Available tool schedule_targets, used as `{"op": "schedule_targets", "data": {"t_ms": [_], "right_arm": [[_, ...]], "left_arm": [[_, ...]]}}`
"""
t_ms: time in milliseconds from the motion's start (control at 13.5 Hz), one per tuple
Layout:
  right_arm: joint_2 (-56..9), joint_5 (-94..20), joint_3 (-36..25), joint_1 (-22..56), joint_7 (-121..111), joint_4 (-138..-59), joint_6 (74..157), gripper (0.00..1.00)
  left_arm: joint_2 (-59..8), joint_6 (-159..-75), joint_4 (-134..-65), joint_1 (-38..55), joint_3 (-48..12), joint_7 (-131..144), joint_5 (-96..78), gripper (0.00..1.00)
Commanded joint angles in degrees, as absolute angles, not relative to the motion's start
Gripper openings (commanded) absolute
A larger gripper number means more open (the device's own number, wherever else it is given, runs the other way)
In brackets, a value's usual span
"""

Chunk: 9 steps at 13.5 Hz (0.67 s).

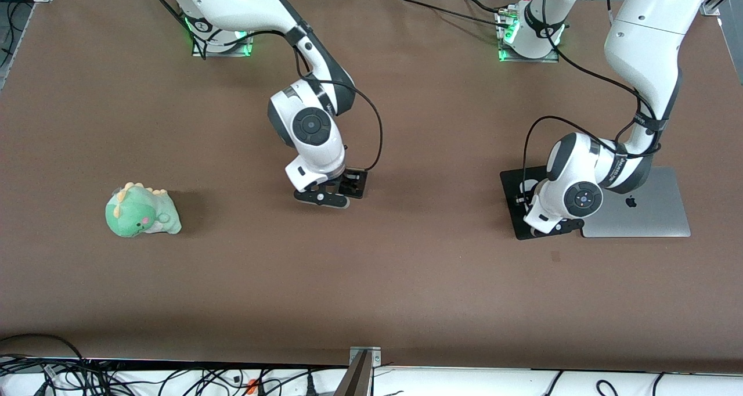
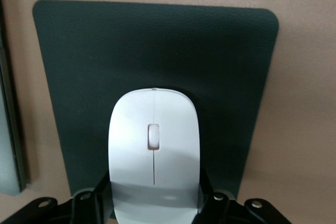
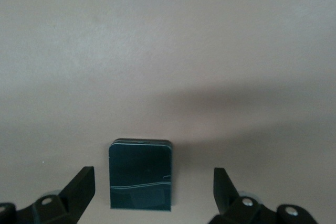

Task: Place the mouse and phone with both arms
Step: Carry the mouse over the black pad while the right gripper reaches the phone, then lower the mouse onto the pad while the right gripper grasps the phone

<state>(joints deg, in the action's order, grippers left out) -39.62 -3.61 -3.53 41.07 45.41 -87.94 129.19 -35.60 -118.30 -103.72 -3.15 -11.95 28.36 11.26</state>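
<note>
The white mouse [image 2: 152, 150] sits between the fingers of my left gripper [image 2: 153, 192], which press on both of its sides, over the black mouse pad [image 2: 157, 45]. I cannot tell whether the mouse touches the pad. In the front view my left gripper [image 1: 529, 207] is low over the pad [image 1: 514, 213] and hides most of the mouse. The black phone [image 3: 140, 174] lies flat on the brown table below the wide-open fingers of my right gripper [image 3: 153, 184]. In the front view my right gripper [image 1: 341, 190] is well above the phone [image 1: 356, 182] at the table's middle.
A grey laptop [image 1: 644, 213] lies closed beside the mouse pad, toward the left arm's end of the table. A green plush dinosaur [image 1: 142, 211] lies toward the right arm's end. Black cables trail from both arms.
</note>
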Motion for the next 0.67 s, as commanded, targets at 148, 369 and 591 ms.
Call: {"op": "schedule_targets", "data": {"t_ms": [148, 369, 591], "right_arm": [[-43.5, -3.3, -4.5, 44.3, 50.0, -88.9, 136.9, 1.00], [-44.7, -2.2, -4.5, 44.6, 50.0, -89.2, 138.7, 1.00], [-45.1, -1.1, -4.6, 45.1, 50.0, -91.2, 141.2, 1.00]], "left_arm": [[-35.1, -118.7, -104.1, -4.8, -12.7, 25.8, 12.6, 0.23], [-35.2, -118.7, -104.2, -4.9, -12.7, 25.8, 12.4, 0.35], [-35.0, -118.7, -104.0, -5.1, -12.7, 26.1, 12.4, 1.00]]}}
